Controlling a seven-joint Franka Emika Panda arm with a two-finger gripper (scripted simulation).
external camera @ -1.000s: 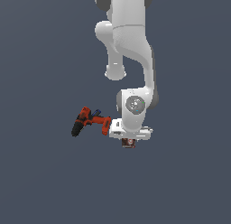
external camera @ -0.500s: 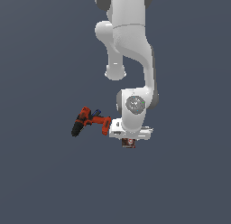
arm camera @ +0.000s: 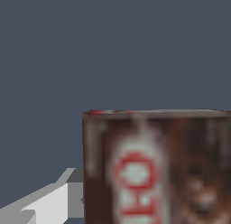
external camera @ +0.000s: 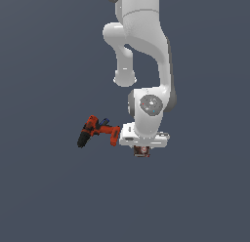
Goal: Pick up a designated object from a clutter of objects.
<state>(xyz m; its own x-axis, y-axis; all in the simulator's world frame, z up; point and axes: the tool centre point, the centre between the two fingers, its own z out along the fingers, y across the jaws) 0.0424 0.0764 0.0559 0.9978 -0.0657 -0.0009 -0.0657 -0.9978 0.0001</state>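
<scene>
The designated small dark brown box point(external camera: 142, 151) with a red and white label sits right under my gripper point(external camera: 143, 147), between the fingers. In the wrist view the box point(arm camera: 158, 169) fills much of the picture, and one pale grey finger point(arm camera: 49, 200) lies against its side. The other finger is hidden. The gripper looks shut on the box. The orange-red and black power drill point(external camera: 96, 131) lies to the exterior view's left of the gripper, with a small blue piece point(external camera: 104, 121) at its far side. The lime-green block is out of view.
The white arm point(external camera: 146, 55) rises above the gripper and hides what lies behind it. A plain dark grey surface point(external camera: 195, 197) spreads all around.
</scene>
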